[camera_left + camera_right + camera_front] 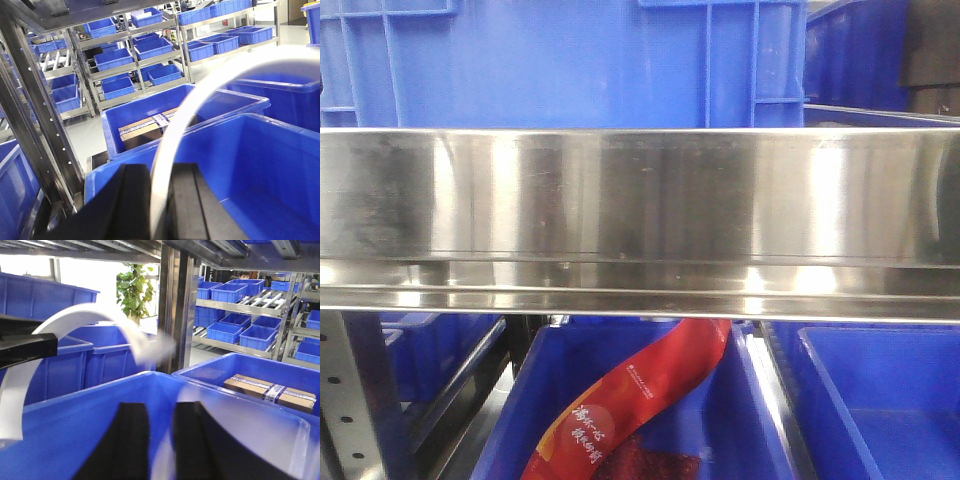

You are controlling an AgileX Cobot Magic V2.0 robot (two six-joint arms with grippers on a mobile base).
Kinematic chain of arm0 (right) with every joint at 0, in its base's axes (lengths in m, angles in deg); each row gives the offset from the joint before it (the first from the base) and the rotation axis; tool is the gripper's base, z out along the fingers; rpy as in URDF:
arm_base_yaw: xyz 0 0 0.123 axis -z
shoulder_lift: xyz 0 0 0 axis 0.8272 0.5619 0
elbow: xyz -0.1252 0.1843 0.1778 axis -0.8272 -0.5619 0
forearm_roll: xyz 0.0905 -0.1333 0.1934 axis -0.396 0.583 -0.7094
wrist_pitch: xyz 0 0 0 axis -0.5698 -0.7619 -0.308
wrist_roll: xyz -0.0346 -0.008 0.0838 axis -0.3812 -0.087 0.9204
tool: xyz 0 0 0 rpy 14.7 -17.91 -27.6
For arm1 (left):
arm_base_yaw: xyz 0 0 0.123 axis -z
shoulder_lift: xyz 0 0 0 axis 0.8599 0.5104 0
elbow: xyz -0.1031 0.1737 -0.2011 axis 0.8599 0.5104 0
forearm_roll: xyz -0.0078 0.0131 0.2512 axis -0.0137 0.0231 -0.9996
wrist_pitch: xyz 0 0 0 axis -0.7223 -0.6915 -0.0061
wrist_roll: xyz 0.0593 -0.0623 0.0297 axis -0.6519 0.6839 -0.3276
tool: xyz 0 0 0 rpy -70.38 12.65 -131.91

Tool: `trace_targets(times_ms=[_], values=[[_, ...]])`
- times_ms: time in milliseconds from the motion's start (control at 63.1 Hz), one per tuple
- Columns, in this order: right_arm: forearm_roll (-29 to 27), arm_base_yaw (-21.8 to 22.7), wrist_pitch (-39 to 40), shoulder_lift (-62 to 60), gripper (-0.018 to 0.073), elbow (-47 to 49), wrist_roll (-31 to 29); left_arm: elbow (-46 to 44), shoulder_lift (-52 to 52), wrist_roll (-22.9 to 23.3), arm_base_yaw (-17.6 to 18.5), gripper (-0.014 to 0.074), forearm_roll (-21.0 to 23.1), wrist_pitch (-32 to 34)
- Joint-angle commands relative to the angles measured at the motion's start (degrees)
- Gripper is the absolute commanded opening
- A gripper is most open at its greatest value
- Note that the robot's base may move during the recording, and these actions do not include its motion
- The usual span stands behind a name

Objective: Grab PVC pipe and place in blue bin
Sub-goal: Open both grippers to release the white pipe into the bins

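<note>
— Above blue bin (280, 165), PVC pipe (200, 105) is held how?
— Pinched by L gripper (160, 171), arc curving up over it. R gripper (161, 413): state can't be told, view blurred.

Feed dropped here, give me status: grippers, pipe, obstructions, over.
Left gripper shut on PVC pipe, held over blue bin. Right gripper nearby, grip unclear. No obstruction seen in bin.

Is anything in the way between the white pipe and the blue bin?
Nothing visible is. The left gripper holds the PVC pipe above the open blue bin, with only air between them.
</note>
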Motion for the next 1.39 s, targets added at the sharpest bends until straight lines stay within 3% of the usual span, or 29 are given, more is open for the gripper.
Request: trace_targets(times_ms=[0, 301, 586, 697, 776, 1109, 1378], values=[[0.48, 0.02, 2.12, 0.03, 0.0154, 0.57, -0.34, -0.73, -0.24, 0.0, 0.27, 0.013, -0.13, 2.0], [0.48, 0.02, 2.22, -0.09, 0.0158, 0.57, -0.34, -0.73, -0.24, 0.0, 0.27, 0.0151, -0.13, 2.12], [0.48, 0.02, 1.71, -1.78, -0.0014, 0.57, -0.34, -0.73, -0.24, 0.0, 0.27, 0.0145, -0.23, 2.23], [0.74, 0.02, -0.54, -4.13, -0.0172, 0.57, -0.34, -0.73, -1.16, 0.0, 0.27, 0.0029, -0.23, 2.13], [2.38, 0.02, -2.79, -5.77, -0.0162, 0.57, -0.34, -0.73, -2.58, 0.0, 0.27, -0.0111, -0.23, 1.62], [4.24, 0.02, -8.71, -14.34, -0.0162, -0.25, -0.34, 1.38, -9.96, 0.0, 0.27, -0.0111, 0.24, -2.23], [4.63, 0.24, -11.7, -24.23, -0.0162, -4.75, -0.34, 10.01, -21.08, 0.0, 0.39, -0.0111, 1.43, -3.94]])
